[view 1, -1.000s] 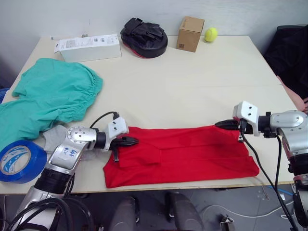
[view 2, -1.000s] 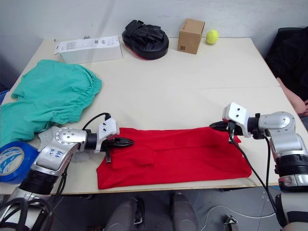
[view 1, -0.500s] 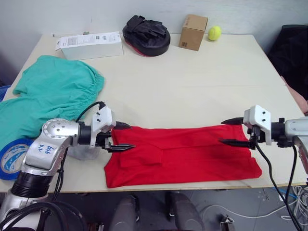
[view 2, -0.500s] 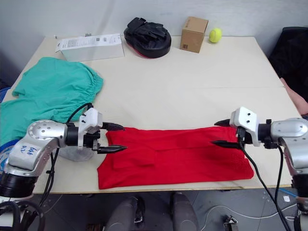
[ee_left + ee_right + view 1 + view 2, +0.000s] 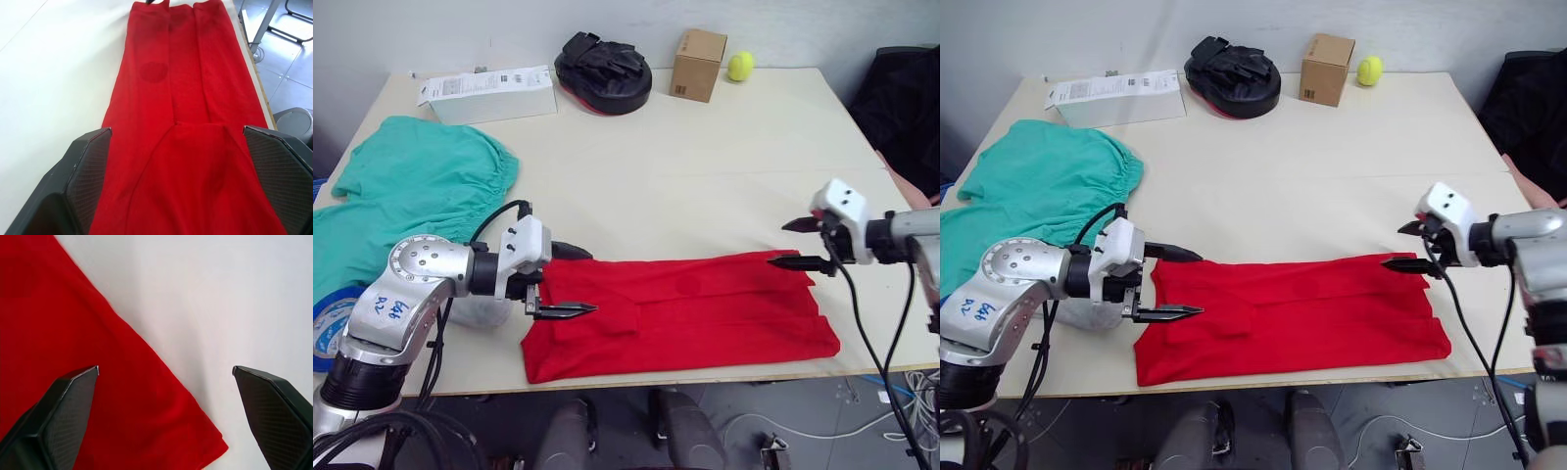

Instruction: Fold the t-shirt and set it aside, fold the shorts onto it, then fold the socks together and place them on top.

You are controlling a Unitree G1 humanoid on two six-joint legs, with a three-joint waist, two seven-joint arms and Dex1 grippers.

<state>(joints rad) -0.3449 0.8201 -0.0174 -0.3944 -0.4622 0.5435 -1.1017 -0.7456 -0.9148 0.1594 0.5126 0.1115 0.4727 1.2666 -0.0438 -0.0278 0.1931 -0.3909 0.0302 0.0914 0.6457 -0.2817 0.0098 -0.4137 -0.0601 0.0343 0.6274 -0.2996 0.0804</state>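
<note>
Table [image 5: 705,157] first: my shorts [image 5: 416,191] lie bunched at the far left, well apart from the shirt [image 5: 685,313], which is a long red strip along the near edge, already folded lengthwise. A grey bit by my left arm may be the socks [image 5: 1087,313], mostly hidden, cannot tell for sure. Left gripper [image 5: 570,281] is spread wide over the shirt's left end, holding nothing; right gripper [image 5: 793,244] is also spread, at the far right corner, empty. Risks: right fingers sit right at the hem, so a pinch could catch only one layer or miss cloth and the fold opens up. Uneven grabs would skew the next fold. The shirt is close to the table edge, so dragging could slide it off.
</note>
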